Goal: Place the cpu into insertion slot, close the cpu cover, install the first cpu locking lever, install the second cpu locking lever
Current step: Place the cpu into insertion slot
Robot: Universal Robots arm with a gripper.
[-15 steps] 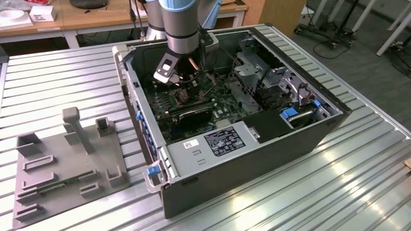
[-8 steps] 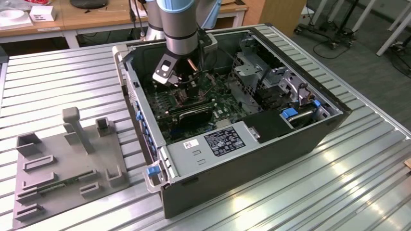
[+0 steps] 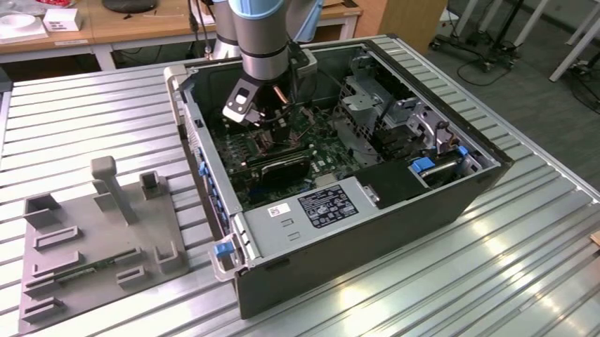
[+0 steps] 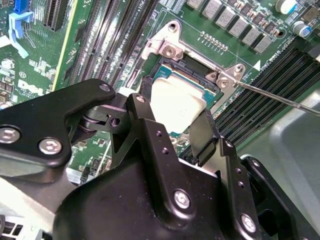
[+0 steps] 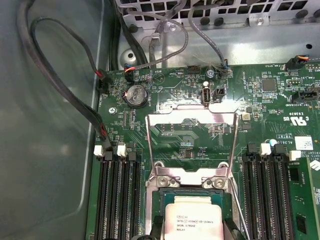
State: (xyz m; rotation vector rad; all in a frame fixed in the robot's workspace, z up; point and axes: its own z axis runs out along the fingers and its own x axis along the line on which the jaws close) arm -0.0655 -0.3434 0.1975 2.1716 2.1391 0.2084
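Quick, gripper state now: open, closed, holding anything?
Gripper: closed on the cpu, fingers on two opposite edges, at the insertion slot.

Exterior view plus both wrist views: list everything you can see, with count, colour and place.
computer case: one, black and grey, open on the table
table: one, silver, slatted
fixture plate: one, grey, on the table at the exterior view's left
motherboard: one, green, inside the case
memory slots: two banks, black, flanking the insertion slot
insertion slot: one, silver-rimmed, on the motherboard
cpu cover: one, silver, swung open
cpu: one, pale silver, at the slot
cables: several, black, along the case wall
arm: one, grey and blue, reaching into the case
gripper: one, black, closed on the cpu
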